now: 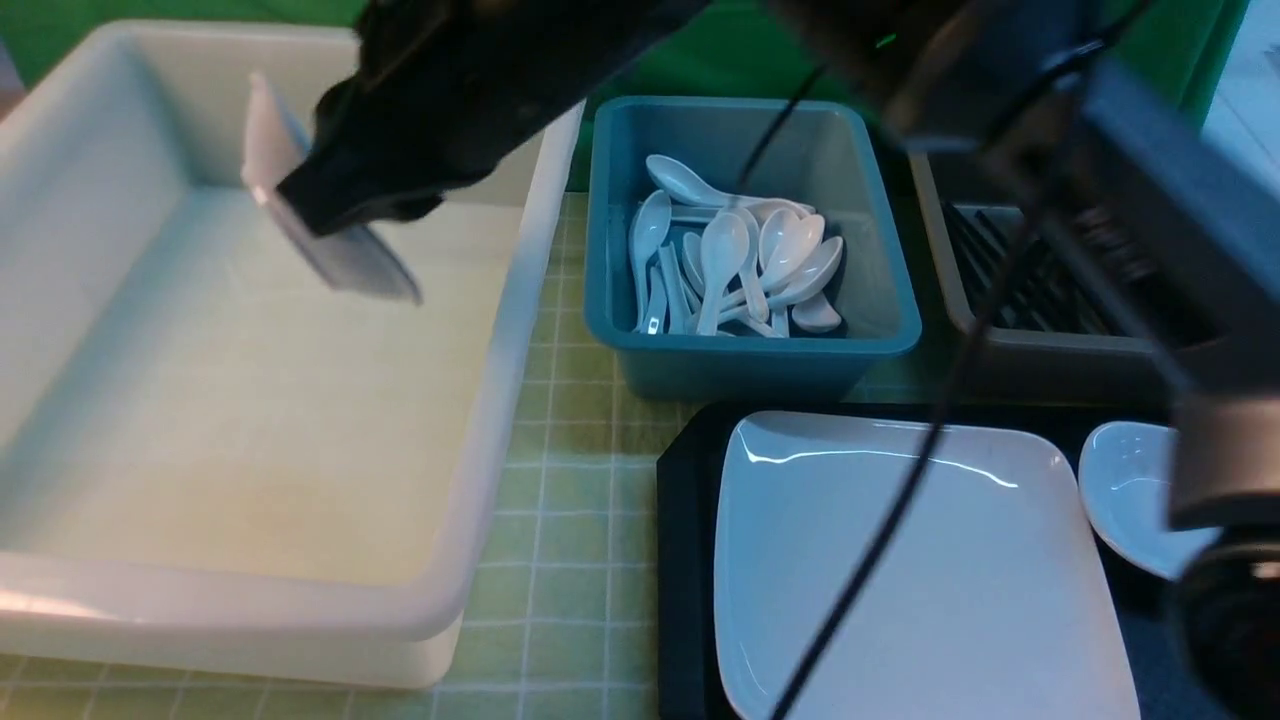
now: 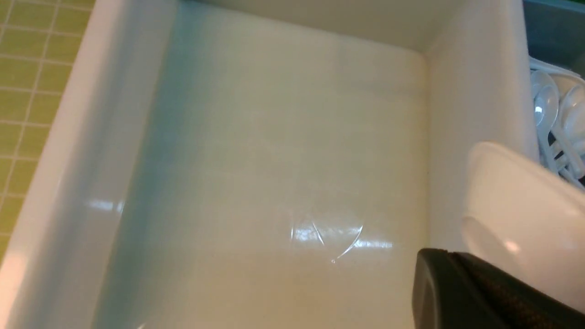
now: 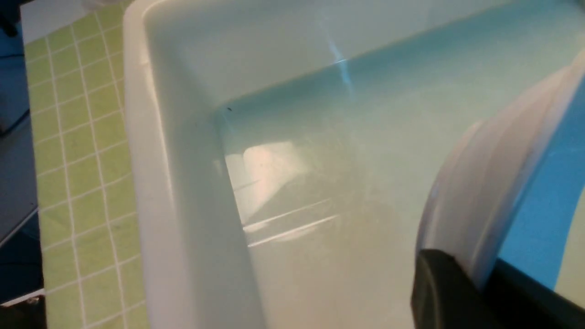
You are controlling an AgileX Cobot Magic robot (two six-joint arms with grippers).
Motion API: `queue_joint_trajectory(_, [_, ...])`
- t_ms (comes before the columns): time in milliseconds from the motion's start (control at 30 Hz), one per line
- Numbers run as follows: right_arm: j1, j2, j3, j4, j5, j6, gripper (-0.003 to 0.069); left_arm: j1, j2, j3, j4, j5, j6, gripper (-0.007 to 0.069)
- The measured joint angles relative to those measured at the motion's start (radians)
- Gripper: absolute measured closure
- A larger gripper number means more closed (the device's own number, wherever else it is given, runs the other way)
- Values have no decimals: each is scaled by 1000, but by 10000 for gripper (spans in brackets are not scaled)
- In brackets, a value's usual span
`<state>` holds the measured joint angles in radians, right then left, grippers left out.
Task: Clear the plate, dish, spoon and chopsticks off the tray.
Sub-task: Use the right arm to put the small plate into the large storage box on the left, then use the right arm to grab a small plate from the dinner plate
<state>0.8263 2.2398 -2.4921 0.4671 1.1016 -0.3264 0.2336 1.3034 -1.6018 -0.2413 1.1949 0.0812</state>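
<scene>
While the right fingers [image 3: 441,297] pinch the dish [image 1: 268,140] by its rim, tilted on edge above the white tub [image 1: 500,400], a slip could chip it on the bare floor.
Left fingers [image 2: 457,297] are closed; whether they touch that dish I cannot tell. A hanging cable [image 1: 900,500] crosses the plate [image 1: 900,600], which lies on the tray [image 1: 685,560] at the surface's near right corner beside a second dish [image 1: 1130,490], and could snag. The right arm [image 1: 1180,250] hides the tray's right edge; no spoon or chopsticks show there.
</scene>
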Motion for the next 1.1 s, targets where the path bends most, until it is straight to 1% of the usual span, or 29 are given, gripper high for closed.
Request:
queue_joint_trajectory(33, [16, 79, -68, -19, 4, 22, 634, 0, -2, 28, -12, -4, 5, 637])
queue_joint_trajectory(133, [35, 183, -131, -70, 17, 43, 633, 0, -6, 69, -47, -21, 19, 637])
queue_joint_trajectory(233, [45, 251, -143, -132, 38, 56, 622, 0, -7, 92, -76, -30, 30, 637])
queue_joint_trajectory(333, [49, 282, -146, -166, 52, 74, 589, 0, -7, 95, -83, -32, 39, 637])
queue_joint_trajectory(367, [49, 293, -147, -172, 56, 81, 552, 0, -8, 95, -83, -33, 45, 637])
queue_joint_trajectory(400, [50, 294, -147, -173, 56, 81, 552, 0, -9, 95, -83, -33, 47, 637])
queue_joint_trajectory(500, [50, 309, -148, -176, 63, 109, 444, 0, -8, 95, -86, -35, 52, 637])
queue_joint_trajectory(600, [50, 309, -163, -174, 102, 146, 364, 0, -8, 95, -86, -36, 53, 637])
queue_joint_trajectory(700, [48, 286, -186, -172, 115, 196, 320, 0, -8, 95, -94, -37, 54, 637])
queue_joint_trajectory(733, [47, 267, -193, -176, 115, 208, 321, 0, -8, 95, -107, -38, 58, 637])
queue_joint_trajectory(800, [42, 209, -196, -208, 116, 220, 347, -4, -8, 95, -133, -39, 78, 637])
queue_joint_trajectory(833, [38, 170, -192, -242, 115, 225, 377, -13, -8, 95, -141, -39, 85, 637])
queue_joint_trajectory(867, [27, 109, -170, -301, 114, 228, 433, -35, -8, 95, -147, -37, 89, 637])
queue_joint_trajectory(900, [25, 86, -165, -310, 114, 228, 442, -35, -8, 95, -147, -37, 89, 637])
queue_joint_trajectory(933, [2, 0, -108, -373, 109, 228, 516, -85, -8, 95, -146, -37, 92, 637])
queue_joint_trajectory(967, [-17, -69, -53, -405, 106, 223, 562, -125, -8, 95, -144, -37, 95, 637])
queue_joint_trajectory(1000, [-32, -126, 2, -429, 104, 218, 587, -152, -8, 95, -140, -37, 95, 637])
queue_joint_trajectory(1067, [-105, -289, 195, -487, 100, 186, 643, -270, -8, 103, -133, -42, 99, 637])
queue_joint_trajectory(1100, [-128, -349, 280, -503, 98, 177, 648, -317, -8, 109, -132, -49, 99, 637])
